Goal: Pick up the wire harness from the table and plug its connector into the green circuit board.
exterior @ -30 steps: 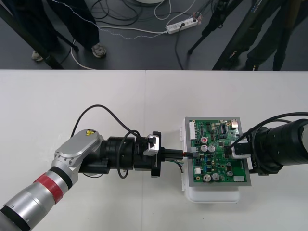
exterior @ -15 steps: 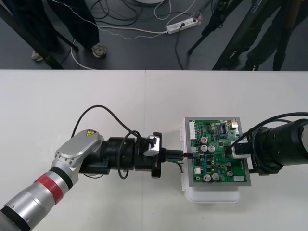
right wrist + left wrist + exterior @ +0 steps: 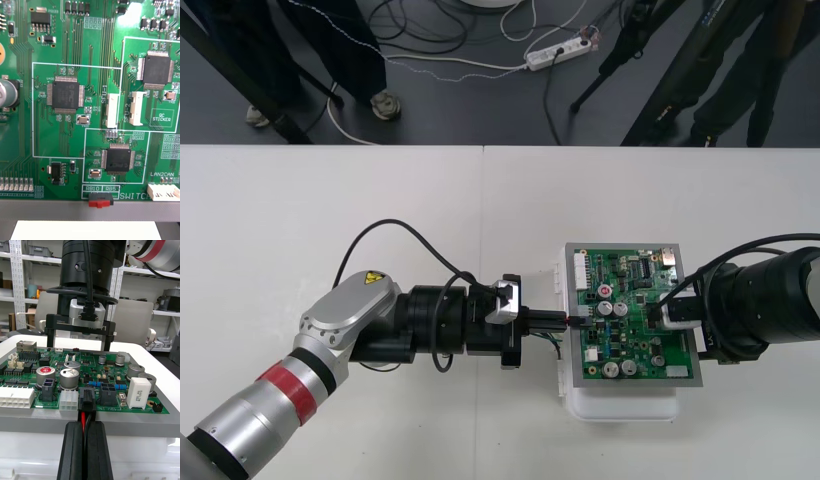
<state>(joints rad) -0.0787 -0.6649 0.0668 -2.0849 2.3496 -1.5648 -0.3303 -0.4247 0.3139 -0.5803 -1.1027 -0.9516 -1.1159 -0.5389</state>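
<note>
The green circuit board [image 3: 630,320] rests on its white base [image 3: 620,405] right of the table's middle. My left gripper [image 3: 552,321] reaches in from the left and is shut on the harness's red and black wires [image 3: 83,415], level with the board's left edge. The small black plug [image 3: 85,395] stands in a black socket on that edge, beside a white connector; how deep it sits I cannot tell. At the board's opposite edge my right gripper [image 3: 677,315] hangs with its fingers [image 3: 51,339] wide apart. The right wrist view looks straight down on the board [image 3: 75,45].
The table [image 3: 330,200] ends at a far edge, beyond which a power strip [image 3: 558,52] and loose cables lie on the dark floor. A black cable loops over my left arm's wrist [image 3: 395,235]. Tall capacitors [image 3: 69,377] stand just behind the plug.
My left arm has slid a little to the right, bringing its fingers closer to the plug. The right arm and the board have stayed put.
</note>
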